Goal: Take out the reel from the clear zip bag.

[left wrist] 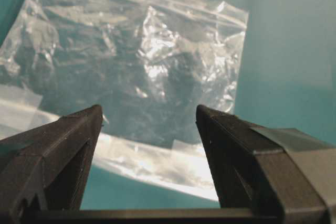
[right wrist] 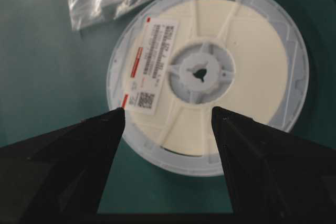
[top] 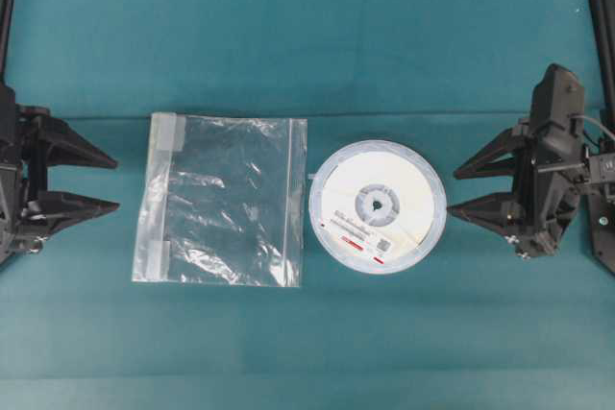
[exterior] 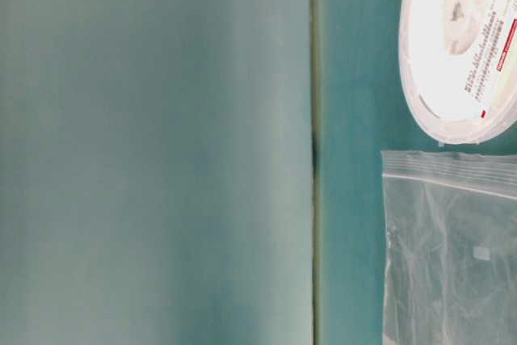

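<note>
Lying flat on the teal surface [top: 384,55], the reel [top: 378,205] is seen outside the clear zip bag [top: 223,201], just to the right of it in the overhead view, with a narrow gap or bare contact between the reel's rim and the bag's right edge; which of the two cannot be determined. The reel's white face is turned upward, its grey hub is at the centre, and its white label with a red stripe is placed on the near side of the hub. The bag is spread flat and crinkled, and nothing is seen inside it; its zip strip is observed along the edge facing the reel. The left claw [top: 113,181] is positioned at the left edge of the surface, well apart from the bag, with both fingers spread wide and nothing held between them; in the left wrist view the bag is seen beyond the open fingertips [left wrist: 94,113]. The right claw [top: 457,190] is positioned to the right of the reel, near it but not touching, likewise spread wide and empty; in the right wrist view the reel is framed between and beyond its two fingertips [right wrist: 119,113]. A seam in the surface covering is noted in the table-level view.
</note>
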You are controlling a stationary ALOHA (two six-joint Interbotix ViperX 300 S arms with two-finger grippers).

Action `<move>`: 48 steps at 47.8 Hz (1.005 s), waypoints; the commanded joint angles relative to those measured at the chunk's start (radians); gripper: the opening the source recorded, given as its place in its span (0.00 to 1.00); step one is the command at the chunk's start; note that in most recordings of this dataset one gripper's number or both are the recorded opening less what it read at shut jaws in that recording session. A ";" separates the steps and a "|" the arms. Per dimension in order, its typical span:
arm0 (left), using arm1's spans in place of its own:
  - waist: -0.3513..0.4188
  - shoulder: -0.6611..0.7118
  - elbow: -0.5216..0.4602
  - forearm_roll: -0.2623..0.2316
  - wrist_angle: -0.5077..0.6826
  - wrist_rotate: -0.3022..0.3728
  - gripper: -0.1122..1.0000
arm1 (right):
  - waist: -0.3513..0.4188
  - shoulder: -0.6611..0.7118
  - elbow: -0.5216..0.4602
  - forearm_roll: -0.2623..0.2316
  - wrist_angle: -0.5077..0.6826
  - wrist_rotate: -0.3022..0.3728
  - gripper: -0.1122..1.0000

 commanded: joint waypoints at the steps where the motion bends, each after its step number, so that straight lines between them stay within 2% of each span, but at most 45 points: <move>1: -0.002 0.009 -0.025 0.002 0.011 0.003 0.82 | 0.008 -0.002 -0.012 -0.029 -0.003 -0.012 0.84; 10: -0.008 0.009 -0.035 0.003 0.041 0.008 0.82 | 0.011 -0.005 -0.014 -0.055 -0.003 -0.012 0.84; 48: -0.015 0.009 -0.040 0.002 0.049 0.005 0.82 | 0.011 -0.008 -0.011 -0.057 0.023 -0.009 0.85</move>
